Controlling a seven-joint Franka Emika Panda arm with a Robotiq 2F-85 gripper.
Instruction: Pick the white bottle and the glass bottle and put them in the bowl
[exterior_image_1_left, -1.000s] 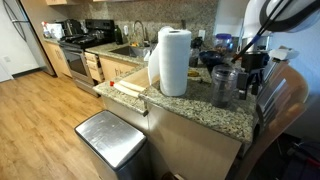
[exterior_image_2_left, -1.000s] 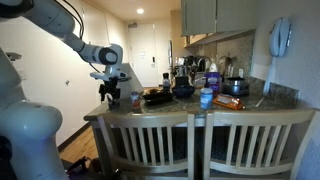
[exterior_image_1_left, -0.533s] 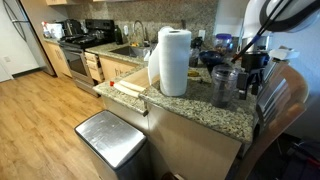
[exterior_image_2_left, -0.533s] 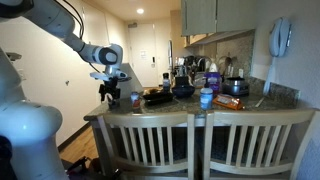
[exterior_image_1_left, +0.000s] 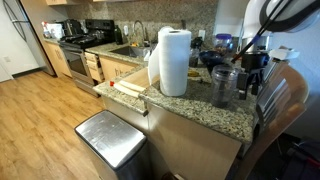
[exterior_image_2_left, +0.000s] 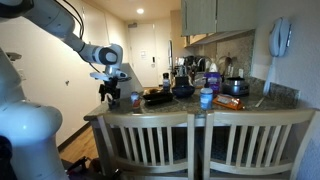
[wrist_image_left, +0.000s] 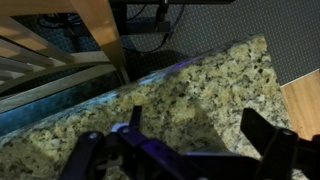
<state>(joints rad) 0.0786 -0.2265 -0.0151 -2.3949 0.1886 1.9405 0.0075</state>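
Observation:
A glass bottle (exterior_image_1_left: 225, 87) with a dark lid stands near the counter's end, and it shows as a small jar (exterior_image_2_left: 135, 99) beside the arm. A pale bottle with a blue cap (exterior_image_2_left: 206, 97), probably the white bottle, stands at the counter's front edge. A dark bowl (exterior_image_2_left: 183, 90) sits further back. My gripper (exterior_image_2_left: 108, 92) hangs over the counter's end, close beside the glass bottle (exterior_image_1_left: 255, 68). In the wrist view the gripper (wrist_image_left: 200, 128) is open over bare granite (wrist_image_left: 190, 85), nothing between its fingers (wrist_image_left: 262, 125). No bottle shows in the wrist view.
A tall paper towel roll (exterior_image_1_left: 174, 60) stands on the counter and hides part of it. A black pan (exterior_image_2_left: 158, 97) and a pot (exterior_image_2_left: 235, 87) sit among kitchen clutter. Two wooden chairs (exterior_image_2_left: 200, 145) stand against the counter. A steel bin (exterior_image_1_left: 110, 138) is on the floor.

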